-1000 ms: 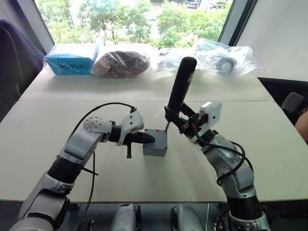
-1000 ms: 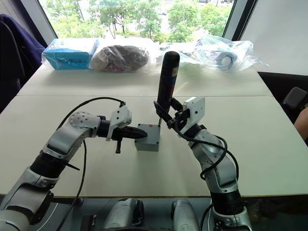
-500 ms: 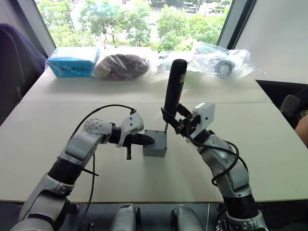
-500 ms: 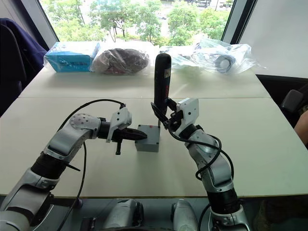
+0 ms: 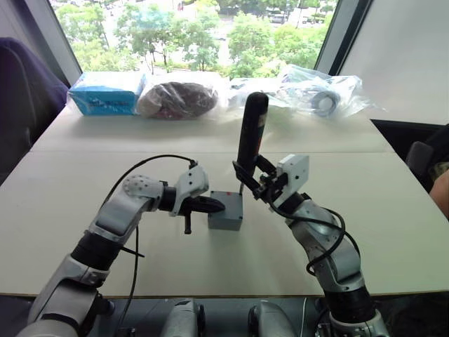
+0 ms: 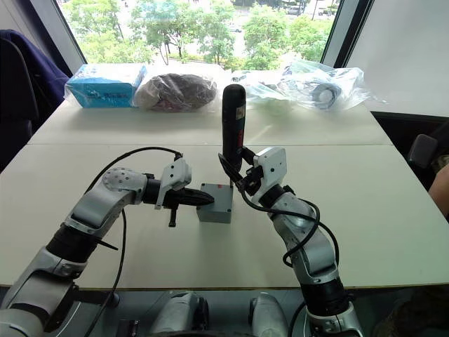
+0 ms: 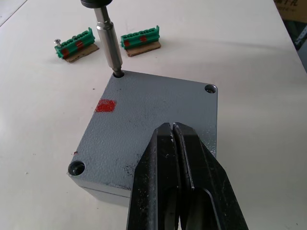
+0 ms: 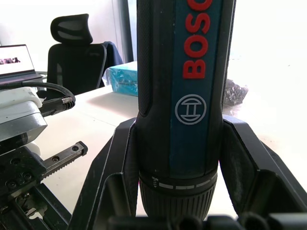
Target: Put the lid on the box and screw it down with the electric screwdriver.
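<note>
one screw in hand: dark pen-shaped electric screwdriver [image 7: 106, 33] bit sits in a corner hole of the flat grey lid [image 7: 153, 127], already on the grey box [image 5: 226, 211] mid-table.
left gripper [image 7: 173, 143]: fingers pressed together, pinning the lid at its 9 o'clock edge.
right gripper [image 8: 175, 158]: clamped around the screwdriver.
next: drive home, then the remaining corners.

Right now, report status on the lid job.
Left gripper shut, fingers pressing down on lid. Right gripper shut on screwdriver, upright, bit in a corner hole. Lid seated on box. Nothing in the way.
</note>
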`<state>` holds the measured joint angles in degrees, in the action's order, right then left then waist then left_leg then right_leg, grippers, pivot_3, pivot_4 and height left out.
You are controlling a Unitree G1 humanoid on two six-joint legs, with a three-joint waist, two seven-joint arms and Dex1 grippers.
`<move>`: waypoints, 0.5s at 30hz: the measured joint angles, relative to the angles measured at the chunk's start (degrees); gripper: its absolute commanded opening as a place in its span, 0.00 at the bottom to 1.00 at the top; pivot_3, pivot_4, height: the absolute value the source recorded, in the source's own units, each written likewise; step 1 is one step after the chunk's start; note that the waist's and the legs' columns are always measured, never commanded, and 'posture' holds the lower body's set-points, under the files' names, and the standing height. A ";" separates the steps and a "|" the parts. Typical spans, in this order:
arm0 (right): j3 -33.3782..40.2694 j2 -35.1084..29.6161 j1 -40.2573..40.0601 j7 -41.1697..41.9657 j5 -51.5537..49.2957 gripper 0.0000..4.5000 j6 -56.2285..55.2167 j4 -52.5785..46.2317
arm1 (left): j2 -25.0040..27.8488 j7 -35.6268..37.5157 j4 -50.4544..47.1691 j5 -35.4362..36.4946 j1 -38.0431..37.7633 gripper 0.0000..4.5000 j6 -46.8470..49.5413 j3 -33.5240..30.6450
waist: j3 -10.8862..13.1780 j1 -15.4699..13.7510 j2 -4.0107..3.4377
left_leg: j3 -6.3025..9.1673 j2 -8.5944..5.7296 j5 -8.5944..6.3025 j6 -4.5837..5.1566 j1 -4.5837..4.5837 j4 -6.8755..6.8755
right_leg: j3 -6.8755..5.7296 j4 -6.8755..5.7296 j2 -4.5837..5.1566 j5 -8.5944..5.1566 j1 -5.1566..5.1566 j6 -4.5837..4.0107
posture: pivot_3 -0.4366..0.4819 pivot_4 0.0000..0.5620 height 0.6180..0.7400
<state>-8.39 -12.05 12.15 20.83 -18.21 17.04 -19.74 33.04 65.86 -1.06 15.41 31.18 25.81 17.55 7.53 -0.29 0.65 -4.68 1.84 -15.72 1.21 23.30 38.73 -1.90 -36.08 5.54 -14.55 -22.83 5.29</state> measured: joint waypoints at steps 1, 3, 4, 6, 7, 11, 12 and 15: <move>0.00 0.00 0.00 0.01 0.00 0.40 0.00 0.00 | -0.01 -0.01 0.02 0.00 0.00 0.00 -0.05 0.00 | 0.00 0.00 0.00 | 0.00 0.00 0.00 0.00 0.00 -0.02 | 0.00 0.01 0.01 0.00 -0.06 0.00 | 0.48 0.27 1.00; 0.00 0.00 0.00 0.00 0.01 0.40 0.00 0.00 | -0.04 -0.02 0.08 -0.02 0.00 0.00 -0.14 0.00 | 0.00 0.00 0.00 | 0.00 -0.01 0.00 0.00 -0.01 -0.06 | -0.01 0.03 0.04 -0.01 -0.19 -0.01 | 0.48 0.27 1.00; 0.00 0.00 0.01 0.00 0.01 0.40 0.00 0.00 | -0.06 -0.02 0.09 -0.04 0.00 0.00 -0.18 0.00 | -0.01 0.01 0.01 | -0.01 -0.02 0.00 0.00 -0.01 -0.10 | 0.00 0.04 0.06 -0.01 -0.22 -0.02 | 0.48 0.27 1.00; 0.00 0.00 0.01 0.09 0.01 0.40 0.00 0.00 | -0.13 -0.03 0.10 -0.08 0.00 0.00 -0.25 0.01 | -0.03 0.00 0.02 | -0.02 -0.03 0.00 -0.01 -0.01 -0.18 | 0.00 0.07 0.09 -0.01 -0.26 -0.02 | 0.48 0.27 1.00; 0.00 0.00 0.02 0.14 0.01 0.40 0.00 0.00 | -0.20 -0.05 0.12 -0.11 0.00 0.00 -0.26 0.01 | -0.03 0.00 0.02 | -0.02 -0.03 0.00 -0.01 -0.01 -0.20 | 0.00 0.07 0.10 -0.01 -0.27 -0.03 | 0.48 0.27 1.00; 0.02 -0.01 0.04 0.23 0.01 0.40 0.00 -0.03 | -0.68 -0.11 0.23 -0.29 0.00 0.00 -0.33 0.02 | -0.08 0.01 0.08 | -0.04 -0.07 0.00 -0.01 -0.02 -0.39 | 0.00 0.13 0.15 -0.01 -0.31 -0.04 | 0.48 0.27 1.00; 0.02 -0.01 0.08 0.24 0.02 0.40 0.00 -0.04 | -0.73 -0.11 0.25 -0.34 0.00 0.00 -0.34 0.02 | -0.08 0.01 0.08 | -0.04 -0.07 0.00 -0.01 -0.02 -0.42 | 0.00 0.14 0.15 -0.02 -0.31 -0.05 | 0.48 0.27 1.00; 0.07 -0.16 0.55 -0.21 0.12 0.40 0.37 -0.25 | -0.84 -0.12 0.35 -0.40 0.00 0.00 -0.45 0.01 | -0.07 0.01 0.07 | -0.04 -0.07 0.00 -0.01 -0.01 -0.46 | 0.00 0.15 0.25 -0.04 -0.33 -0.08 | 0.48 0.27 1.00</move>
<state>-8.32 -12.21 12.70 20.62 -18.08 17.41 -19.99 32.20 65.74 -0.71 15.00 31.18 25.36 17.56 7.45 -0.28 0.72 -4.71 1.77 -15.72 1.20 23.28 38.26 -1.90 -35.94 5.79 -14.59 -23.16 5.20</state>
